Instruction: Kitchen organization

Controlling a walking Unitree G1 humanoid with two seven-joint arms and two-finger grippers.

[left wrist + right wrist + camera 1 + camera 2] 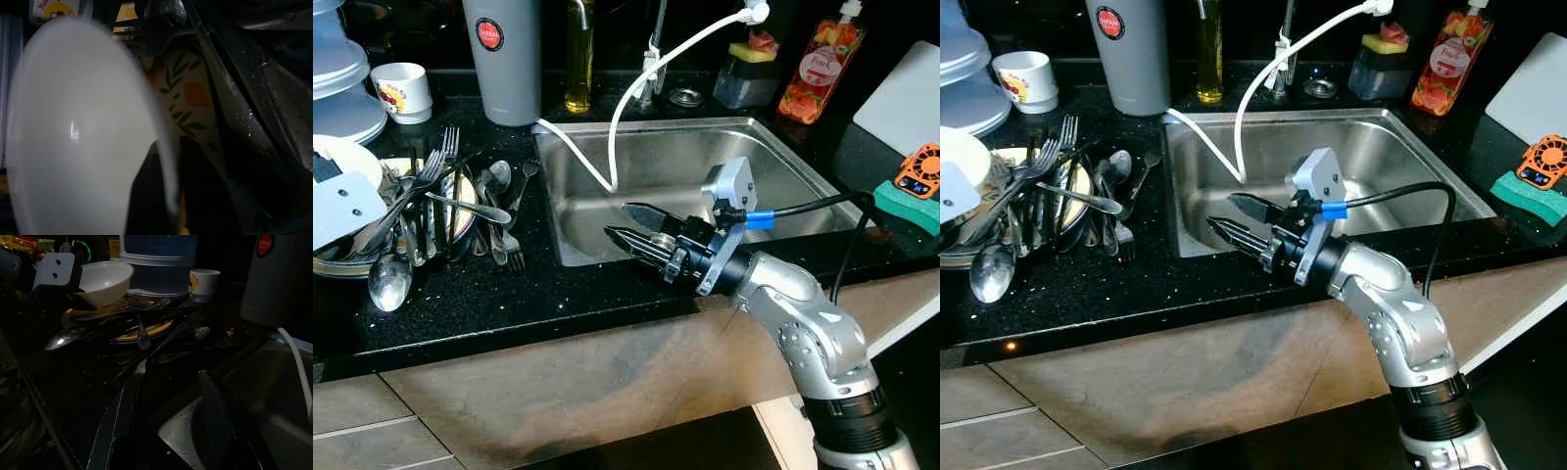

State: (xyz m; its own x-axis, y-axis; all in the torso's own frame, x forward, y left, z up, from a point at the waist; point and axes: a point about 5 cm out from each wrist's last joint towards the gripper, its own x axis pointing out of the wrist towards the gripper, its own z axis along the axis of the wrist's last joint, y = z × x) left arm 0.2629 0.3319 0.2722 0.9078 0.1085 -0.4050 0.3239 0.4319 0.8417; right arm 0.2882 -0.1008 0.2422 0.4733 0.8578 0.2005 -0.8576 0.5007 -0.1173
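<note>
A white bowl [344, 160] sits on a stack of plates [352, 262] at the left of the black counter, and my left gripper [82, 294] is shut on its rim; the rim runs between the fingers in the left wrist view. Beside it, several forks and spoons [450, 211] lie heaped over a leaf-patterned plate [188, 98]. My right gripper [619, 220] hovers open over the sink's front left corner with nothing between its fingers, pointing toward the cutlery.
The steel sink [773, 166] has a white hose [607, 147] hanging into it. Behind stand a grey canister [501, 59], a mug [401, 90], an oil bottle [578, 59] and a soap bottle [820, 69]. A green sponge [906, 201] and an orange fan [920, 171] lie at right.
</note>
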